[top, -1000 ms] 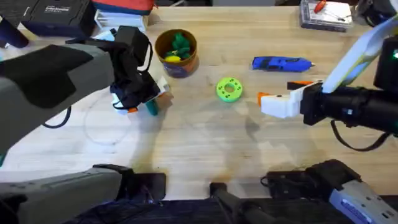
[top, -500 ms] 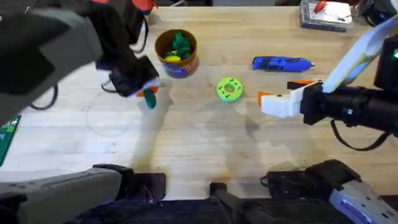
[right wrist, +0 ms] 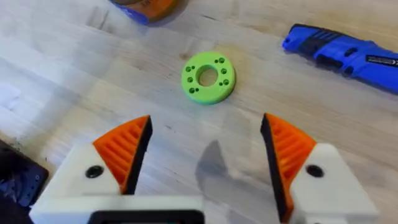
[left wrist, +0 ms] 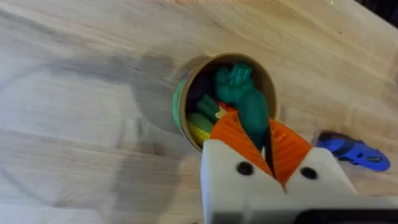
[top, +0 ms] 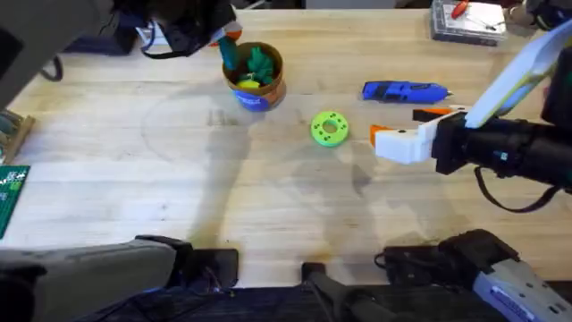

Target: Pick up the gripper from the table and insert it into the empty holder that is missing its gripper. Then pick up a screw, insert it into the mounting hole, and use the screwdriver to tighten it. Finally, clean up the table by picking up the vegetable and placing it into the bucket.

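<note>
Left gripper [left wrist: 268,144] pinches the vegetable [left wrist: 254,115] over the bucket [left wrist: 184,102]. Release w/ it centred inside rim. Right gripper [right wrist: 205,146] gapes, idle.

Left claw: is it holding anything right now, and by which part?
Yes. The left claw pinches the vegetable by its lower end between the orange pads, over the bucket. The right claw is open, holding nothing.

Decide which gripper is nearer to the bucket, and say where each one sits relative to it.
Left. The left gripper hangs right over the bucket, pinching the vegetable above its opening. The right gripper is open, well off to the side past the green disc.
</note>
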{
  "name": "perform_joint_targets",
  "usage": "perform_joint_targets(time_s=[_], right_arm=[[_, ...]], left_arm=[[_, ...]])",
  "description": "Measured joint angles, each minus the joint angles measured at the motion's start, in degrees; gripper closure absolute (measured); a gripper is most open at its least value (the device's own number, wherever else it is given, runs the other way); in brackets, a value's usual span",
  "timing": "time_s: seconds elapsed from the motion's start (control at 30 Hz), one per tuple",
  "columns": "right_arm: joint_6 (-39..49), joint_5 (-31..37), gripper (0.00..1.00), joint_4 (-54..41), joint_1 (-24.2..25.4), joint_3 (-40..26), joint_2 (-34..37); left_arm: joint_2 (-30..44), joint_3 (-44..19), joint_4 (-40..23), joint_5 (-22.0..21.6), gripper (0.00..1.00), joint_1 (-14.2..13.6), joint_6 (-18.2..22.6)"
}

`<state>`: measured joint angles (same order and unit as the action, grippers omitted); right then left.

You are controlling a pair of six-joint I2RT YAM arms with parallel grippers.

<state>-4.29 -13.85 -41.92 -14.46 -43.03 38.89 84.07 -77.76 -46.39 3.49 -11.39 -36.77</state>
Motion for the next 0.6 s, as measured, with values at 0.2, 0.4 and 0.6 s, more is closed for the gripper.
perform_joint_targets(time_s=[0.2, 0.4, 0.6], right_arm=[[0.0, 0.0, 0.009, -0.21, 0.0, 0.0, 0.0], [0.0, 0.0, 0.008, -0.21, 0.0, 0.0, 0.02], [-0.02, 0.0, 0.008, -0.25, 0.0, 0.0, 0.02]], left_arm=[[6.15, 0.02, 3.28, 0.22, 0.979, -0.69, 8.33], [9.69, 0.02, 4.5, 0.22, 0.914, -0.69, 11.83], [9.97, 0.02, 6.17, 0.37, 0.187, -0.69, 12.71]])
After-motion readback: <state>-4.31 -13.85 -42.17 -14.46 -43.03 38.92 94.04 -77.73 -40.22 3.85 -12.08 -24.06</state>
